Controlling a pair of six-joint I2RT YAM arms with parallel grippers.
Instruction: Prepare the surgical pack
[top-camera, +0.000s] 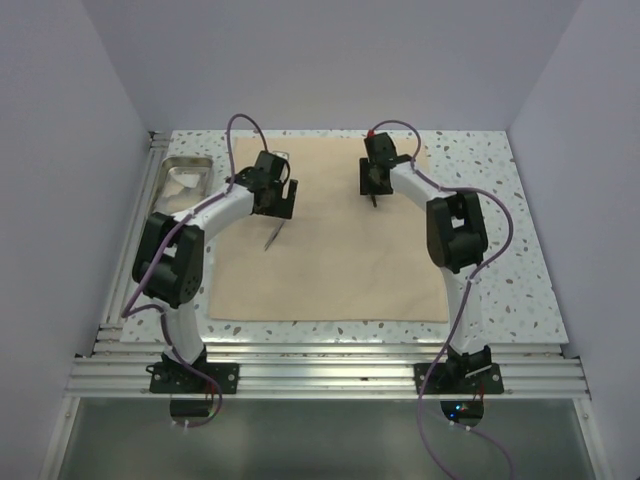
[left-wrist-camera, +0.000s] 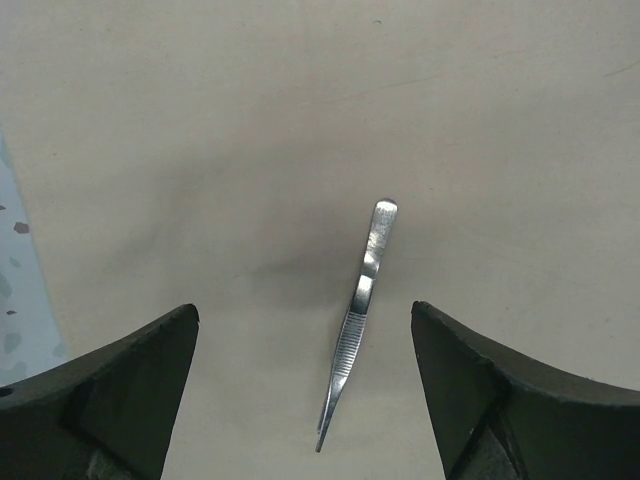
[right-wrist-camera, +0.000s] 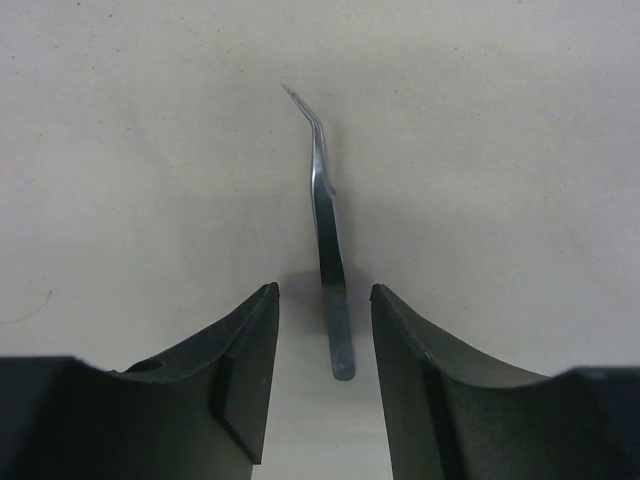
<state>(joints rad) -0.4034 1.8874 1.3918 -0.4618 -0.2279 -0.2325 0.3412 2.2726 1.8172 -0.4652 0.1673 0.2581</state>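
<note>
Nearest the arm bases, the surgical pack is at this stage only its wrap: a large tan cloth spread flat over the speckled table, its near edge lying just beyond the aluminium rail. The weave looks matte and soft, with faint creases and nothing stiff in it, so I judge it light and limp. It should fold readily, but it will sag and slide if dragged. A corner or a free edge looks like the best place to pinch it, since a lift from the middle would bunch it and tip whatever rests on it. Farther in, the left gripper hovers over the cloth with its dark fingers spread wide and holding nothing. A pair of straight forceps lies flat between them, slim polished steel with a ribbed grip section. Level with it on the other side, the right gripper straddles the blunt end of a pair of curved tweezers. Its jaws are about half drawn in, with a visible gap on each side, so nothing is pinched. Both tools look thin, hard and slippery. Farthest off, at the back left corner beside the cloth, sits a shiny steel tray, rectangular with rounded corners.
</note>
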